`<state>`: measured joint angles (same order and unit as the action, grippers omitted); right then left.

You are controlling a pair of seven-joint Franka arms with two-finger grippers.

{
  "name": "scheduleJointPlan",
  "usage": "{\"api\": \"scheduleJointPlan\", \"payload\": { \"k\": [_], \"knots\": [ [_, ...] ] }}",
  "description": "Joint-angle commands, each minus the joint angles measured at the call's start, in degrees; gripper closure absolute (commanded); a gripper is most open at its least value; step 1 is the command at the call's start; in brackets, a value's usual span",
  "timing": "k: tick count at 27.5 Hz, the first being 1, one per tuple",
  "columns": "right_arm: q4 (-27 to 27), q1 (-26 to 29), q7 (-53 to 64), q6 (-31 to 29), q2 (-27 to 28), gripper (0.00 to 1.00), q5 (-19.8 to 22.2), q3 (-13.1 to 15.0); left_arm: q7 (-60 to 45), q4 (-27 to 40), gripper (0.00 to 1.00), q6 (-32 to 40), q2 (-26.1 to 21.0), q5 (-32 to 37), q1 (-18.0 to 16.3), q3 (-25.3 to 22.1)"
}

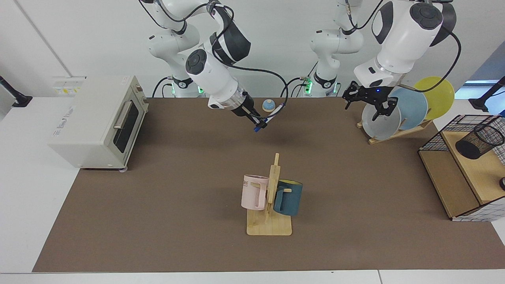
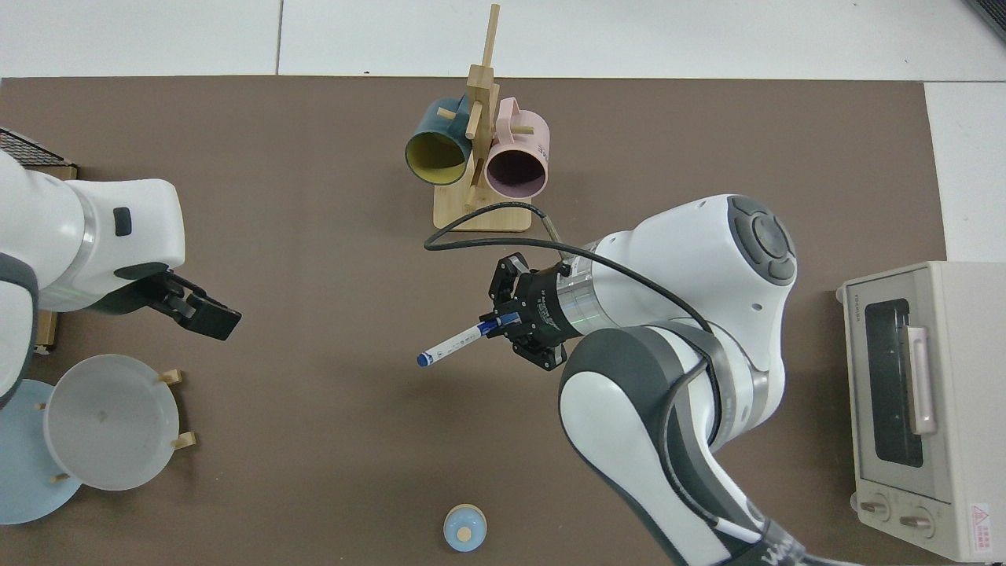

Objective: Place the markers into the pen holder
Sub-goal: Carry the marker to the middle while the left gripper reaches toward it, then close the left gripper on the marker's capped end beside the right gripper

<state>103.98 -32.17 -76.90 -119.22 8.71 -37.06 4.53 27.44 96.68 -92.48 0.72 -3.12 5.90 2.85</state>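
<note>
The marker (image 2: 458, 343), one only, is clamped in the right tool (image 2: 503, 321) and hangs tilted in the air above the brown worktop (image 1: 158, 189), near the bell (image 1: 268, 105). One mesh holder (image 1: 479, 141) stands upright on the basket's (image 1: 434, 139) wooden shelf, well apart. The left tool (image 1: 369, 101) hovers with fingers apart beside three plates (image 1: 410, 108). Two mugs (image 1: 254, 192) hang on one rack. One oven (image 1: 98, 118) stands against a white wall.

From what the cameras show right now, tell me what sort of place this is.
Probably a robotics lab set up as a mock kitchen: two Franka arms bolted at a mat-covered table, with a toaster oven, a mug rack and a rack of plates as props.
</note>
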Motion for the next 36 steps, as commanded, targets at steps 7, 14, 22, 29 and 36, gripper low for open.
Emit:
{"api": "scheduleJointPlan", "payload": {
  "k": [7, 14, 22, 29, 36],
  "knots": [
    [-1.2, -5.5, -16.2, -6.5, 1.0, 1.0, -3.0, 0.4, 21.3, 2.1, 0.0, -2.3, 1.3, -1.5, 4.7, -0.4],
    [-1.1, -8.1, -22.0, -13.8, 1.1, 1.0, -7.9, 0.4, 32.1, 3.5, 0.0, -4.8, 1.7, -1.5, 6.7, 0.5],
    [-0.8, -10.1, -23.1, -14.2, 1.0, 1.0, -7.9, 0.4, 41.6, 4.9, 0.0, -7.9, 2.5, -1.3, 7.1, 2.1],
    [-0.4, -10.2, -22.9, -14.2, 0.7, 1.0, -7.4, 0.4, 50.3, 5.5, 0.0, -9.2, 2.9, -0.5, 7.2, 4.5],
    [-0.4, -10.2, -22.7, -14.2, 0.6, 1.0, -7.2, 0.4, 52.1, 8.4, 0.0, -9.0, 4.7, -0.6, 6.9, 4.0]
  ]
}}
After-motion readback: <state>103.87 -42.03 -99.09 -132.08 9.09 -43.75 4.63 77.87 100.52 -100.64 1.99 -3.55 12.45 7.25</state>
